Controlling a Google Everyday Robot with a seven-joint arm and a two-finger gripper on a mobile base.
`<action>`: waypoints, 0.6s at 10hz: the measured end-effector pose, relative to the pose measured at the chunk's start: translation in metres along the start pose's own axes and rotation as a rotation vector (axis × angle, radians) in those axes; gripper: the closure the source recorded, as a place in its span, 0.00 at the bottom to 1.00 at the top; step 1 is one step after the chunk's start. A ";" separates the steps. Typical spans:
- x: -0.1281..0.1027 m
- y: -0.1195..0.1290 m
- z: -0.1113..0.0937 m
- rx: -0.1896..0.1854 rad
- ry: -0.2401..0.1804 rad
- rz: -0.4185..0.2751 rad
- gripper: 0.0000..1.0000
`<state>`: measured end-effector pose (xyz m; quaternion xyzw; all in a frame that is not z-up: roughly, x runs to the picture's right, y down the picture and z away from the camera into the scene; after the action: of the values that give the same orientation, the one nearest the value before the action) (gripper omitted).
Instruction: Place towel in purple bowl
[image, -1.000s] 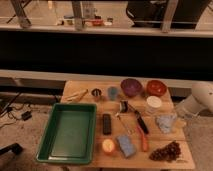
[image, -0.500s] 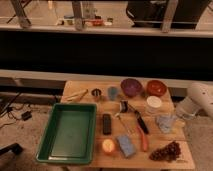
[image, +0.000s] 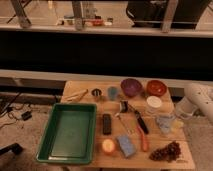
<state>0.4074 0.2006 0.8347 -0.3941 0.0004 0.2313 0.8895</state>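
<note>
Wooden desk (image: 72, 86), dim lab: towel (image: 165, 123) lies crumpled near its right edge, just left of the spread, empty gripper (image: 179, 113), with the purple bowl (image: 131, 87) further back-left.

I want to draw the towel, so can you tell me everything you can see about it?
The towel is a small, pale grey-blue cloth, soft-looking and crumpled into wrinkly folds. It lies on the wooden table near its right edge, just below a white round thing. The gripper is right beside it, on its right; whether they touch is unclear.
</note>
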 end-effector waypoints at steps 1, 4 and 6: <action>0.001 -0.002 0.003 -0.003 0.002 0.004 0.20; 0.004 -0.007 0.009 -0.013 -0.003 0.012 0.23; 0.007 -0.010 0.013 -0.020 -0.001 0.012 0.42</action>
<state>0.4150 0.2067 0.8497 -0.4026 0.0000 0.2368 0.8842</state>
